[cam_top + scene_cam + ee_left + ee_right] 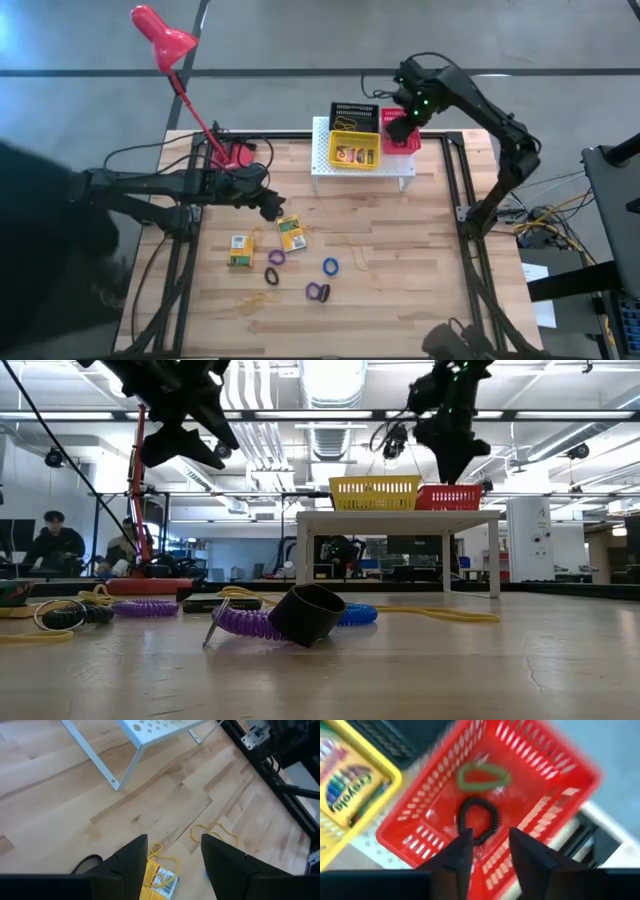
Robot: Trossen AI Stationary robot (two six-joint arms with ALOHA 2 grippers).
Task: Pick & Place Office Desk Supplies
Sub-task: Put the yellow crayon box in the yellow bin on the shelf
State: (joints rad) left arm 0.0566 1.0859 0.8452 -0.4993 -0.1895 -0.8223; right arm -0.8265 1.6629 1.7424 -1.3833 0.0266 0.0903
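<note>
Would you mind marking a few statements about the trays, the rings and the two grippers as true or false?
1. The right gripper is above the red tray. True.
2. The red tray is empty. False: a black ring and a green ring lie in it.
3. The left gripper holds a card box. False: its fingers are open over the table, with a yellow-green box below them.
4. The yellow tray sits on the white stand. True.
5. A blue ring lies on the table. True.
</note>
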